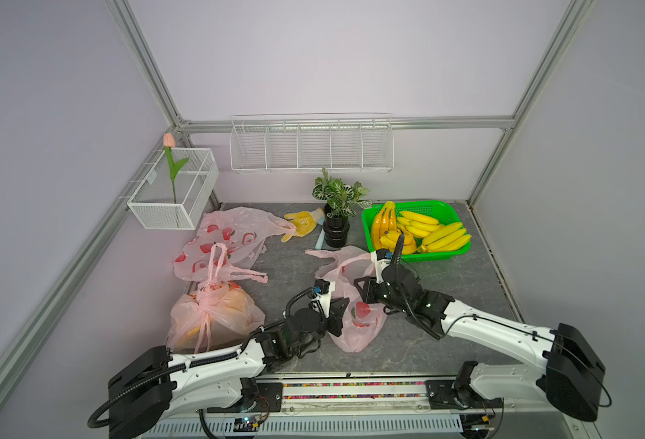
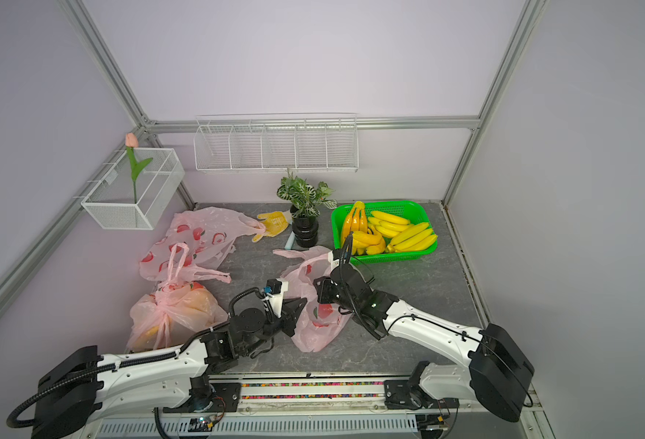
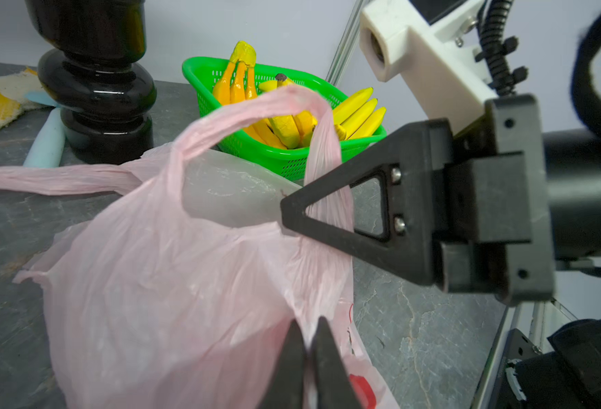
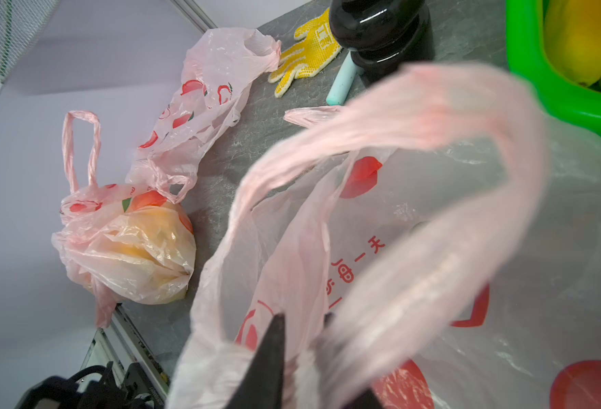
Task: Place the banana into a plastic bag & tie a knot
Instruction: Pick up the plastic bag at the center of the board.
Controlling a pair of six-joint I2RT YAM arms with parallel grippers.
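We're clamping both hands on the bag (image 1: 355, 327) beside the basket (image 1: 456, 217): left hand (image 3: 308, 331) on film, right hand (image 4: 304, 322) on a handle (image 3: 242, 106). Bananas (image 1: 427, 228) are sitting in the basket. The film looks light, floppy and slippery, so bunched handles are probably the best grip.

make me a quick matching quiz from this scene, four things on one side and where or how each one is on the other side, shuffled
Things:
1. tulip
2. bananas
3. yellow glove
4. knotted bag

Places or states:
a. in the green basket
b. tied shut, something orange-yellow inside
c. standing in the white mesh box on the wall
d. flat on the table beside the black vase

Pairs: 1-c, 2-a, 3-d, 4-b
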